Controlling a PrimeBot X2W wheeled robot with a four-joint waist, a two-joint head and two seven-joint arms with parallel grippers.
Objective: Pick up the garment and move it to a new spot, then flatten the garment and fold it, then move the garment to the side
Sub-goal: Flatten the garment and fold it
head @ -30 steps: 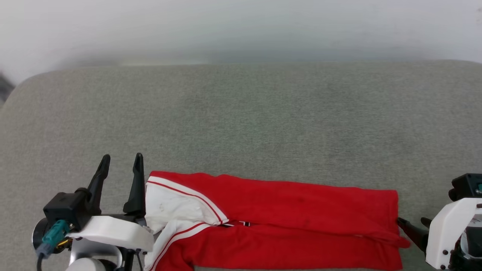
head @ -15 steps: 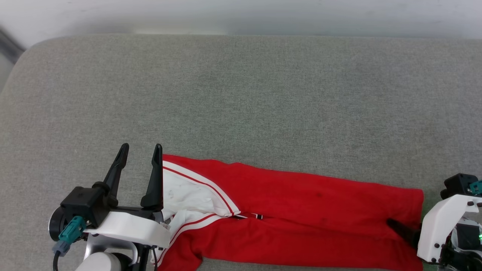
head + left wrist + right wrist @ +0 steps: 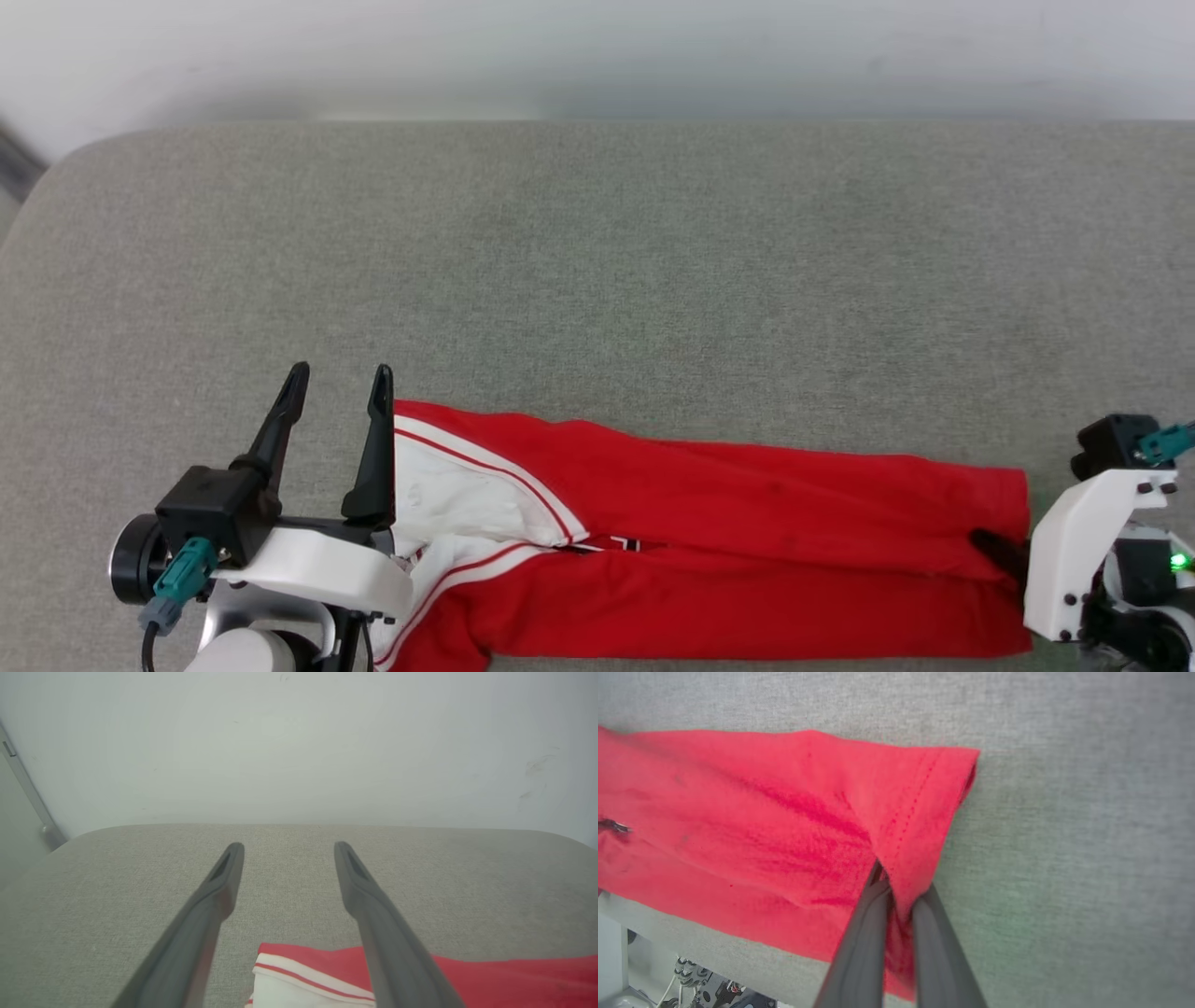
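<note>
The garment [image 3: 709, 541], a red jersey with white sleeves and striped trim, lies folded into a long strip along the near edge of the grey cushion. My right gripper [image 3: 991, 549] is shut on the garment's right hem; in the right wrist view the red cloth [image 3: 784, 826] is pinched between the two fingers [image 3: 859, 952]. My left gripper [image 3: 336, 392] stands open at the strip's left end, beside the white sleeve [image 3: 448, 495]. In the left wrist view its fingers [image 3: 369, 905] spread above the sleeve's corner [image 3: 299, 975], holding nothing.
The grey cushion [image 3: 597, 280] stretches wide behind the garment up to a white wall [image 3: 597, 56]. Its rounded left corner [image 3: 56, 177] shows at the far left. The near edge of the cushion runs just under the garment.
My right gripper has closed on the garment's right hem after sliding onto it. The head camera has shifted, so the whole scene sits differently. The left gripper keeps its place by the sleeve.
</note>
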